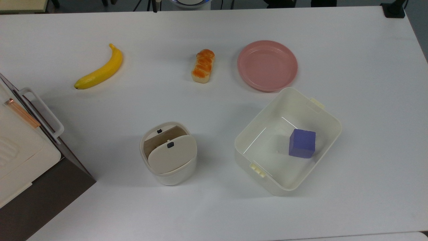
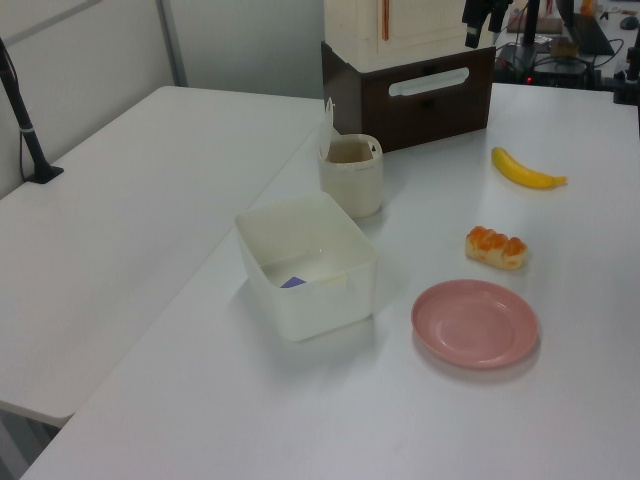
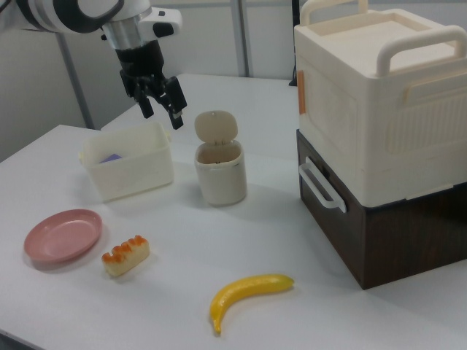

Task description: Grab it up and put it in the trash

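Trash bin [image 1: 169, 157] flap up, fingers [image 3: 177, 109] apart

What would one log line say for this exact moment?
robot arm's black fingers: open, empty, high in the air | small rounded cream-white bin: upright, flap lid tipped open

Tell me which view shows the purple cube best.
Top view: the purple cube lies fully exposed on the floor of the cream tub. The left view gives a purple sliver behind the tub's near wall; the right view gives a small purple patch at its rim.
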